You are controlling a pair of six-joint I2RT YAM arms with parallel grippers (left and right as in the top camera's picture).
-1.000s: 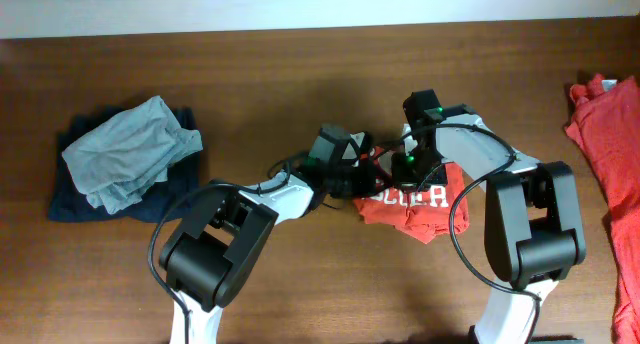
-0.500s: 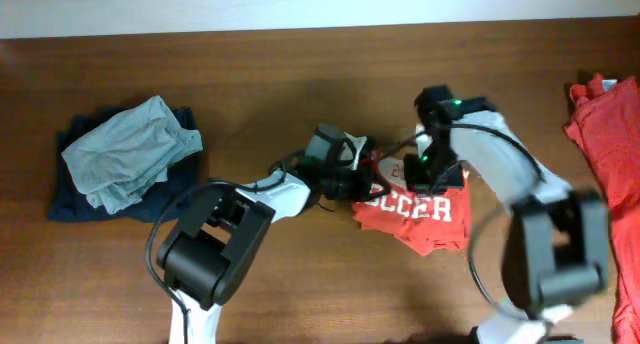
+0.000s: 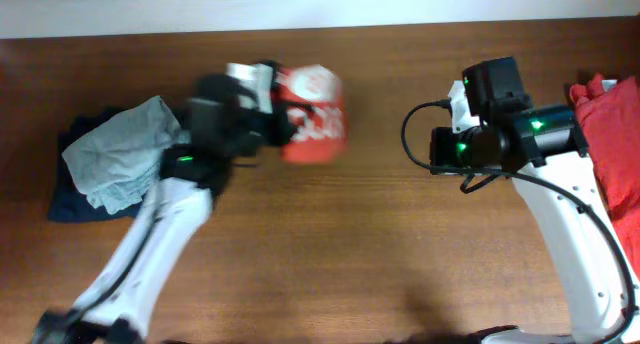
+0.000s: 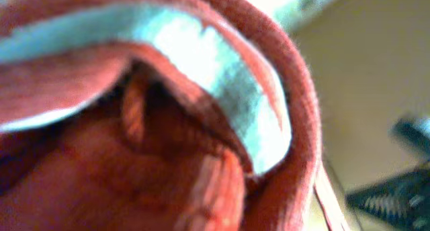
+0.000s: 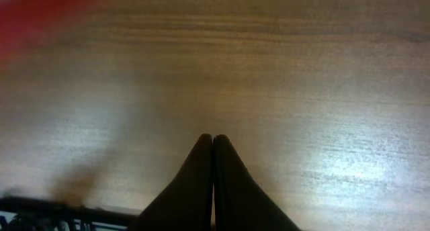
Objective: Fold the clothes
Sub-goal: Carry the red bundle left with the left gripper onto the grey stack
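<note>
The folded orange-red T-shirt with white print hangs blurred above the table at upper middle, held by my left gripper, which is shut on it. In the left wrist view the shirt's red cloth and a white band fill the left and middle of the frame and hide the fingers. My right gripper is shut and empty over bare table, well right of the shirt. Its closed fingertips show in the right wrist view, with a red blur of shirt at the top left.
A pile of folded grey clothes on navy ones lies at the far left, just left of my left arm. More orange-red clothes lie at the right edge. The table is dark wood.
My left gripper has lifted the folded shirt from the table's middle and swung it left and back. My right gripper has stayed shut and risen from the table.
</note>
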